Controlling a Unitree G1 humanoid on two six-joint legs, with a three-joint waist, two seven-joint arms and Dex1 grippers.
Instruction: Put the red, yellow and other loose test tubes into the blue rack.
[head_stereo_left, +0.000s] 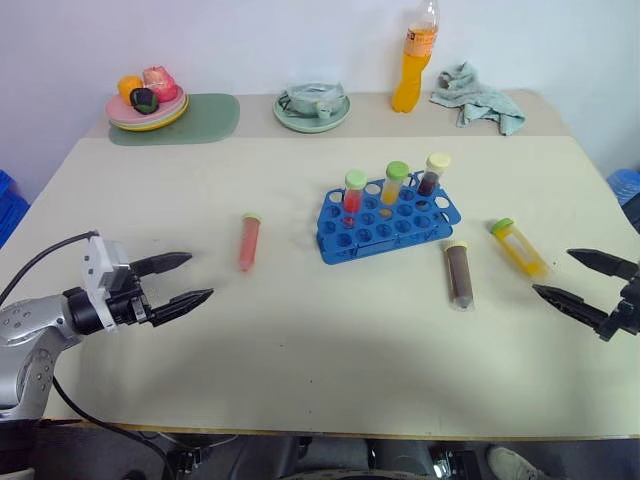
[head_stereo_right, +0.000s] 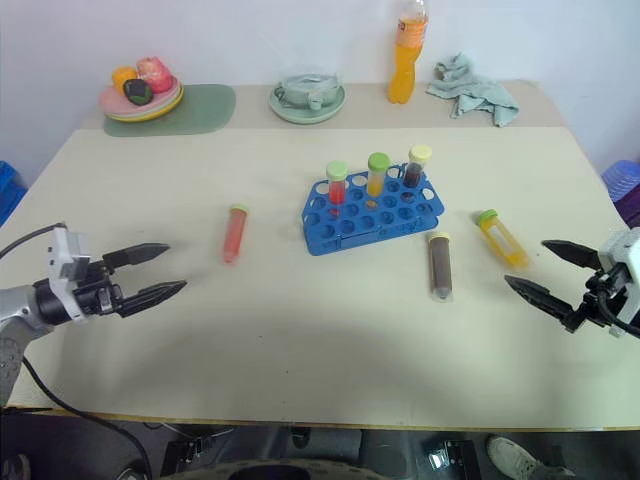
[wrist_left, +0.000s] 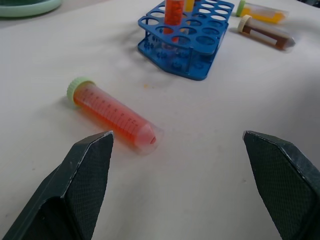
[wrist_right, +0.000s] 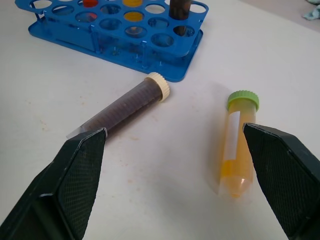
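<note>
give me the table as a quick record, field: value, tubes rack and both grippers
rack: blue rack mid-table, three capped tubes standing in its back row
red tube: red tube lying flat, left of the rack
brown tube: brown tube lying flat, front-right of the rack
yellow tube: yellow tube lying flat, right of the brown one
left gripper: left gripper open, empty, short of the red tube
right gripper: right gripper open, empty, near the yellow tube

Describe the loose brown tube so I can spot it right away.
Start at the blue rack mid-table. Just off its right front corner two tubes lie flat; the brown tube is the nearer to the rack. It has dark brown liquid and a cream cap, unlike the green-capped yellow tube beside it.
</note>
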